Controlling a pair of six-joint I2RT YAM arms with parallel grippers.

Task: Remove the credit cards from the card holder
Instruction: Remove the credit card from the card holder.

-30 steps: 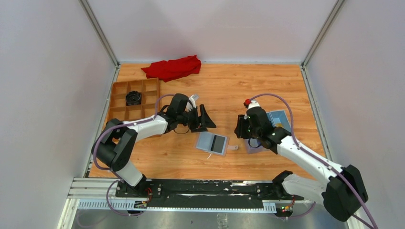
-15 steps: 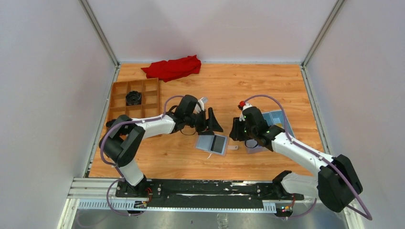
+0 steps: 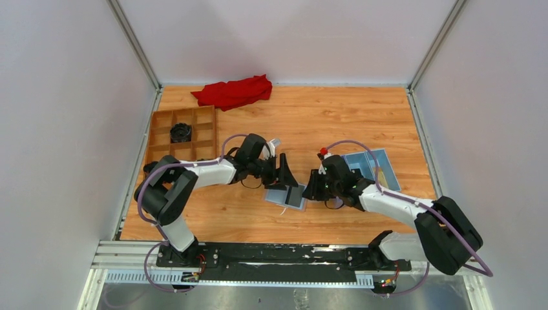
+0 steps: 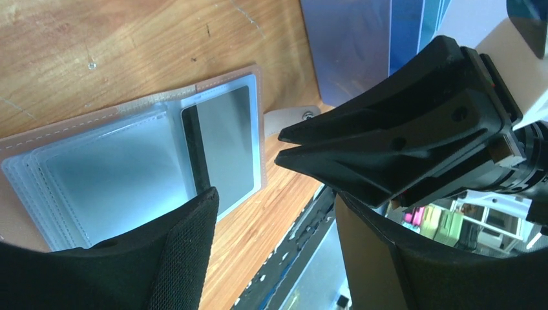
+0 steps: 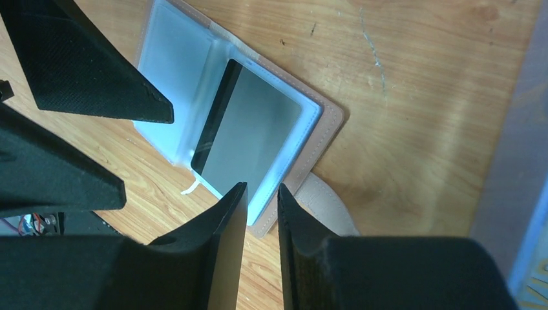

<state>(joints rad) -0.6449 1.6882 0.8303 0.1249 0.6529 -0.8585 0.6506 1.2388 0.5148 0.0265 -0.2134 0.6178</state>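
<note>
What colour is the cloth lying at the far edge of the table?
Red. The cloth shows best in the top external view.

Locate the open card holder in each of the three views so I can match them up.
Top external: the card holder lies centre, between both grippers.
Left wrist: card holder left of centre, beyond the left gripper.
Right wrist: card holder upper centre, above the right gripper.
Shared landmark: its dark card, on the half nearer the right arm.
</note>
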